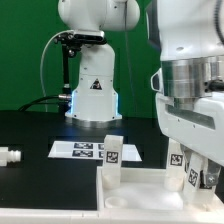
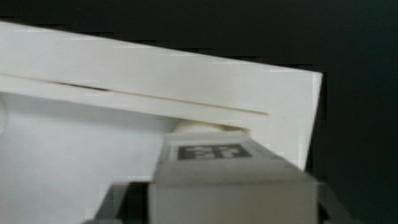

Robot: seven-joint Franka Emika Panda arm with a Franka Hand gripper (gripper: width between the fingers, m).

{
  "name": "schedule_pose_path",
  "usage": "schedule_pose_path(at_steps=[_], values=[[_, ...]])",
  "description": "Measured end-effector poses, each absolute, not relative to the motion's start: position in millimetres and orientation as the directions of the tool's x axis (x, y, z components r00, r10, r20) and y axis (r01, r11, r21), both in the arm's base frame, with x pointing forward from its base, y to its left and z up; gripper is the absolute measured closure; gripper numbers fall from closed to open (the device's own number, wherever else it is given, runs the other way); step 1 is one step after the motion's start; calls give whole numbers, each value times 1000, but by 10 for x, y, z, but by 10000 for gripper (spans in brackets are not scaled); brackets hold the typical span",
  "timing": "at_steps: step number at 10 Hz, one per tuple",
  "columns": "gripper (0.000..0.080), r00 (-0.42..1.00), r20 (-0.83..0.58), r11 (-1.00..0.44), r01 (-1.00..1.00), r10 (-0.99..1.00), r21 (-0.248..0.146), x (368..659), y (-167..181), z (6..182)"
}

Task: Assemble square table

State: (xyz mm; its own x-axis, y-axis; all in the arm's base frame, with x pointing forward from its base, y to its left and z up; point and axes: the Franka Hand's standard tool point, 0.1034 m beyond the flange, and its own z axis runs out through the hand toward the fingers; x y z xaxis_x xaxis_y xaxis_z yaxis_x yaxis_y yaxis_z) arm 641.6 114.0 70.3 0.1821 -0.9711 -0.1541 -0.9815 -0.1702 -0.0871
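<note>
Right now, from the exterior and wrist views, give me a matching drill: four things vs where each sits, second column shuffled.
Things:
1. marker board
2. peg-like part
3. free leg
4. gripped leg

Places:
A. between the fingers of the gripper
B. upright at a corner of the tabletop panel, toward the exterior view's left
C. on the black table, at the exterior view's left edge
D. flat on the black table, beyond the tabletop panel

Pairs: 1-D, 2-C, 3-B, 4-A

Tabletop (image 1: 138, 196) cropped by the exterior view's lower edge; tagged leg (image 2: 214, 152) blurred in the wrist view
</note>
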Motion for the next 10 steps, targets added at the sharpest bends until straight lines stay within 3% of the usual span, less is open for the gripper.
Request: schedule_pose_path(at_steps=[1, 2, 3, 4, 8, 10], values=[[424, 202, -153, -189, -978, -967, -90, 6415, 1142, 702], [289, 210, -151, -198, -976, -966, -91, 6415, 1144, 704], [289, 400, -111, -388, -915, -910, -115, 6427, 1143, 730], [177, 593, -73, -581, -802, -802, -136, 6444, 1136, 766], [151, 797, -27, -786, -600, -604, -147, 6446, 1123, 758], [151, 936, 64, -933, -337, -347, -127, 6490, 1112, 758]])
